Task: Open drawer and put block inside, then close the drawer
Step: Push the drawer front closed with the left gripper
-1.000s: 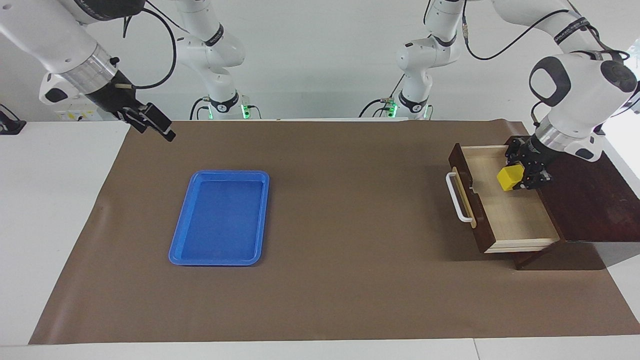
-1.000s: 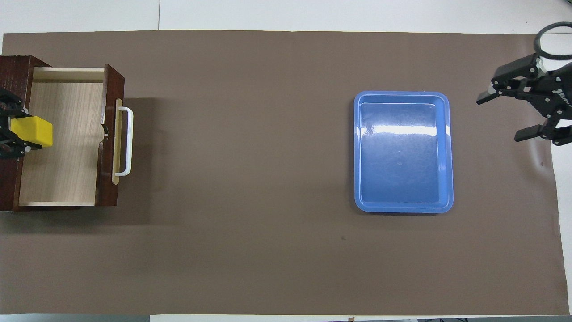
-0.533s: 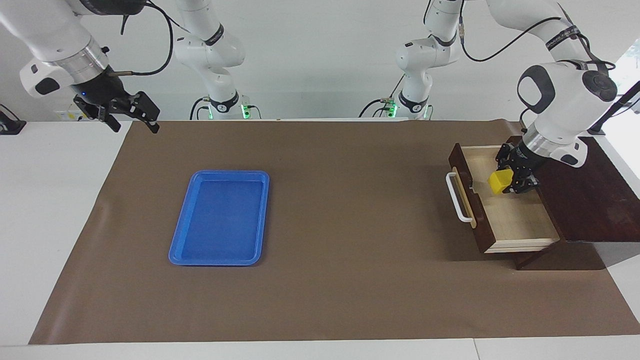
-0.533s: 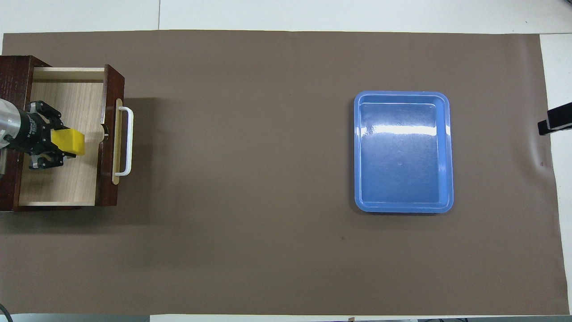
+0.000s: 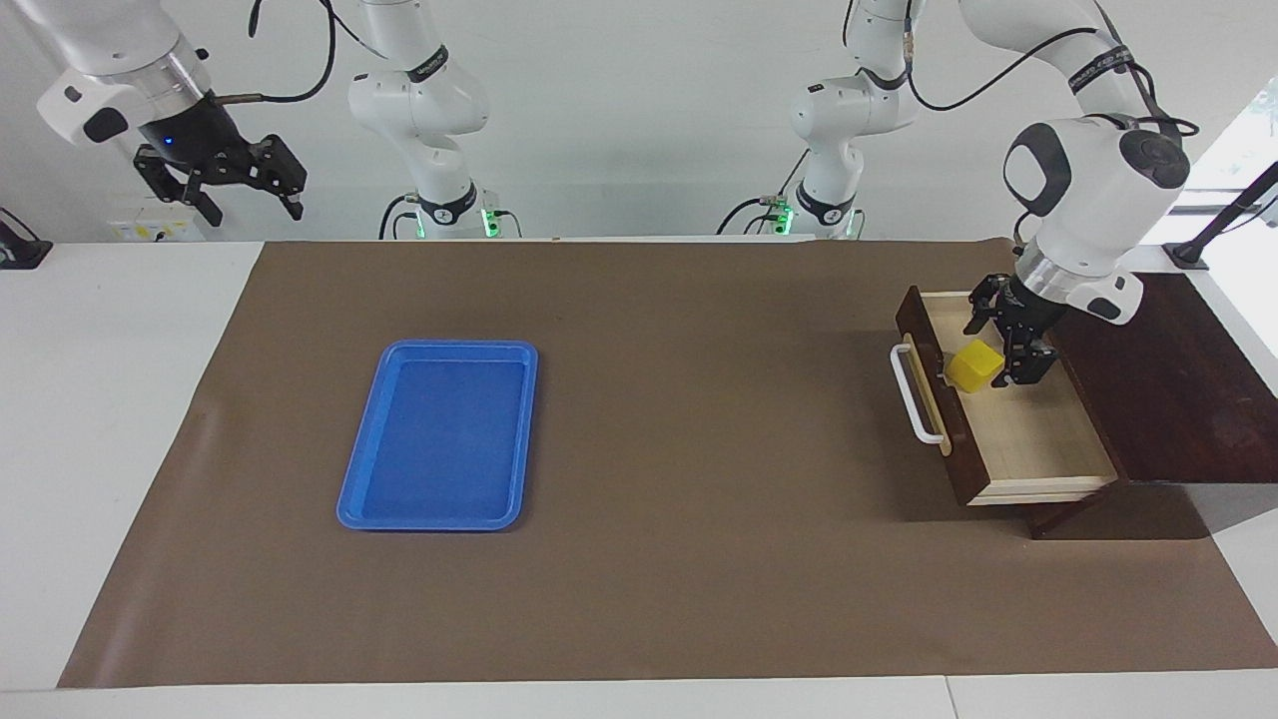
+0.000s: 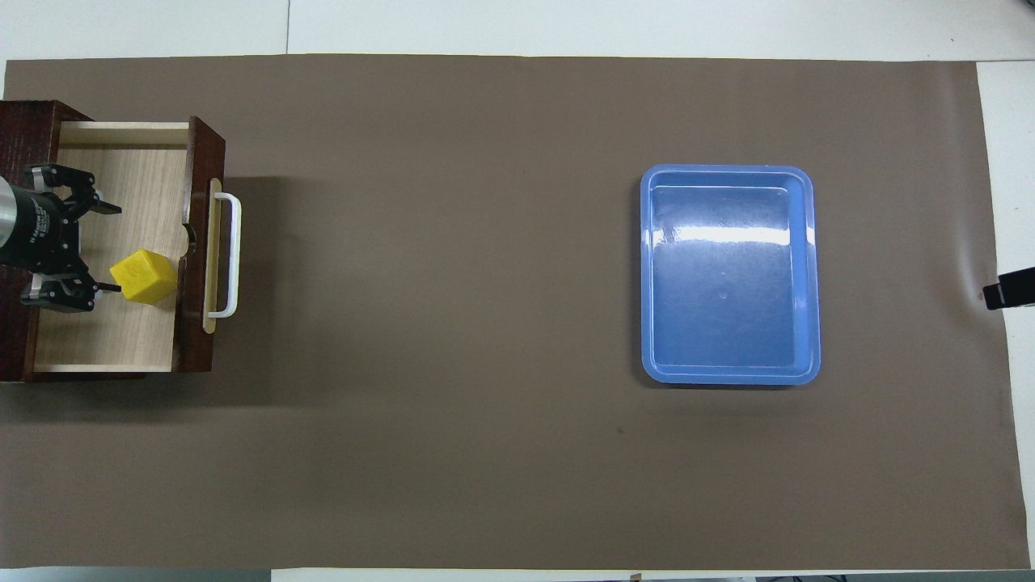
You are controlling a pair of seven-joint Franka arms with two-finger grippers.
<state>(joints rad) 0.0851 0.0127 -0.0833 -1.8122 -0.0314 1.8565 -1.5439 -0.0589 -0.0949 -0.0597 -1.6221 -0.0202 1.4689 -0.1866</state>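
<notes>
The dark wood drawer [image 5: 1038, 439] stands pulled open at the left arm's end of the table, showing its pale wood interior [image 6: 121, 339] and white bar handle [image 5: 911, 399]. The yellow block [image 5: 975, 365] lies inside the drawer against the front panel, as the overhead view [image 6: 144, 276] also shows. My left gripper [image 5: 1000, 345] is open over the drawer [image 6: 103, 249], with one finger right beside the block. My right gripper [image 5: 250, 200] is open and empty, raised above the right arm's end of the table; only a tip [image 6: 1009, 295] shows in the overhead view.
A flat blue tray [image 5: 429, 521] lies empty on the brown mat toward the right arm's end [image 6: 728, 171]. The dark wood box [image 5: 1168, 379] that houses the drawer sits at the mat's edge.
The left gripper carried the block along the drawer toward its front panel, then opened and let it go; the block now lies in the drawer. The right gripper drew back off the mat.
</notes>
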